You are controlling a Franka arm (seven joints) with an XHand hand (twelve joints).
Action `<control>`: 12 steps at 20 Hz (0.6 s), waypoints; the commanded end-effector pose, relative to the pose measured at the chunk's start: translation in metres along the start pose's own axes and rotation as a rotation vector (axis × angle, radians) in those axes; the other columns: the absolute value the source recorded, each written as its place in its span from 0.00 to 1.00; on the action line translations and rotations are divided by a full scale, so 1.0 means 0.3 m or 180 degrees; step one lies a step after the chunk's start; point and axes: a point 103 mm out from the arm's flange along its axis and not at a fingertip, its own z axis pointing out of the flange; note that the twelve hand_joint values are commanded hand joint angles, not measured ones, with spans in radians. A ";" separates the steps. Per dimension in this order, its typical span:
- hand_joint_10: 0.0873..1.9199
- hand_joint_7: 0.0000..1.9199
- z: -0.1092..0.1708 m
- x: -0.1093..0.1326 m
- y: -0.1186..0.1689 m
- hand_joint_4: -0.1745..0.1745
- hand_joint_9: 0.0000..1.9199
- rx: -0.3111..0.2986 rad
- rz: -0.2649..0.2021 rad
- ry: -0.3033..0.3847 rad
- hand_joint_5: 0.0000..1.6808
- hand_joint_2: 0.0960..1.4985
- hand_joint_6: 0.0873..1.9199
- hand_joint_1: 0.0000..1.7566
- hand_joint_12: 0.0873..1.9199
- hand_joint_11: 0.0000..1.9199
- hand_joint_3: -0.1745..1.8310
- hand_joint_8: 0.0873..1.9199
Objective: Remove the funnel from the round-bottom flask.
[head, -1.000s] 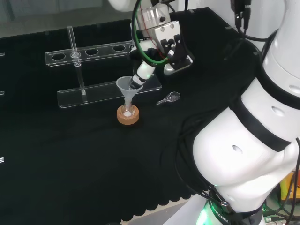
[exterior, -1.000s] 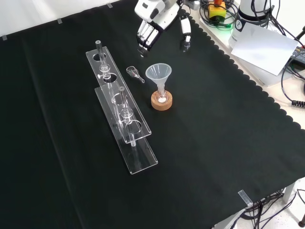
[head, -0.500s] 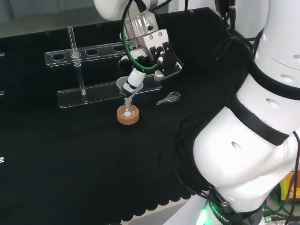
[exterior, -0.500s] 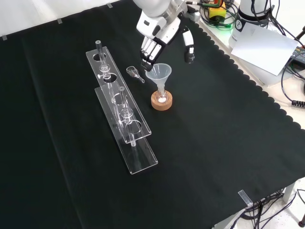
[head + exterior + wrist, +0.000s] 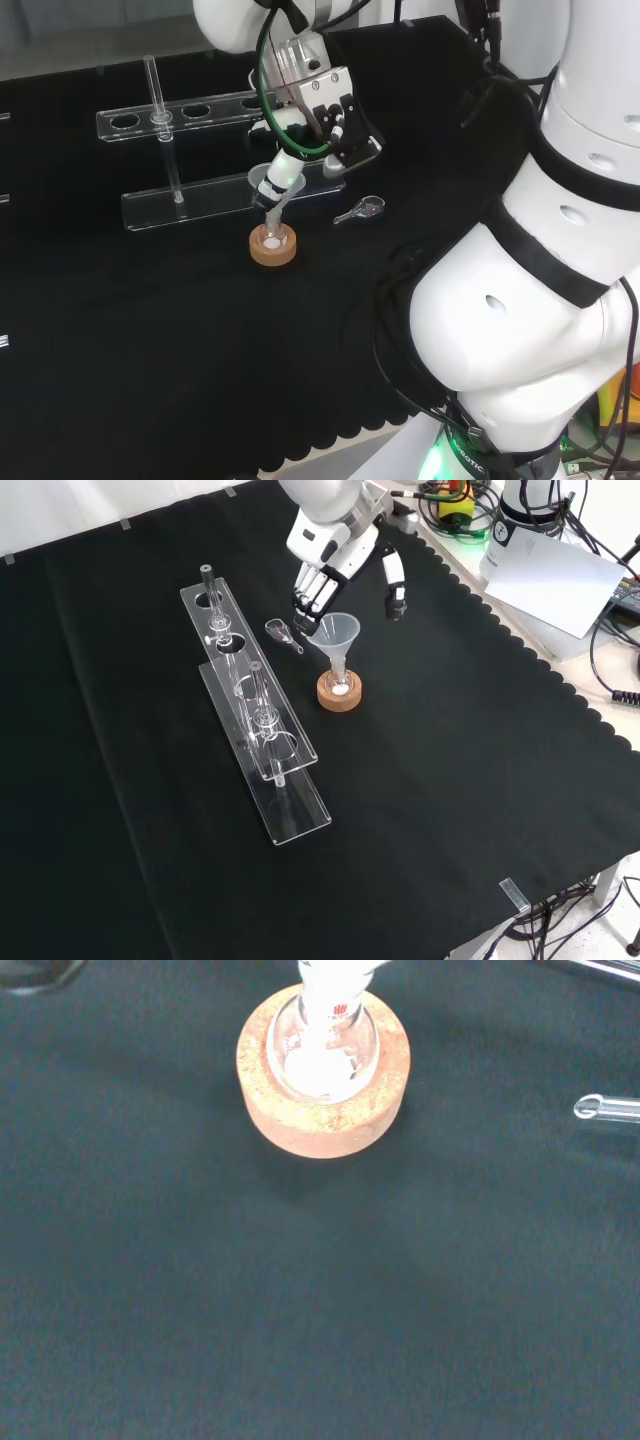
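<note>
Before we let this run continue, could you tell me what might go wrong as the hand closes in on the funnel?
1. The funnel sits in a small round-bottom flask resting on a cork ring; a sideways pull may tip the flask off it.
2. The hand hangs at the funnel's rim with fingers straight; closing unevenly could knock the funnel aside.
3. White material in the flask could spill.

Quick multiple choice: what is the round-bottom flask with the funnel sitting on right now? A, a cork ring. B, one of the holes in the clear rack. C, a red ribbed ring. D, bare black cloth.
A: the wrist view shows the flask nested in a tan cork ring on the black cloth, and the front view shows the funnel standing above that ring, apart from the clear rack.
</note>
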 end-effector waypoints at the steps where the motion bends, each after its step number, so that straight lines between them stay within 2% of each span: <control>1: 0.42 0.00 0.038 -0.016 0.038 0.33 0.07 -0.0016 0.0064 -0.0080 0.01 0.39 0.00 0.35 0.74 0.22 0.23 0.19; 12: 0.46 0.00 0.073 -0.033 0.075 0.34 0.01 0.0037 0.0062 -0.0072 0.00 0.40 0.00 0.35 0.75 0.21 0.21 0.09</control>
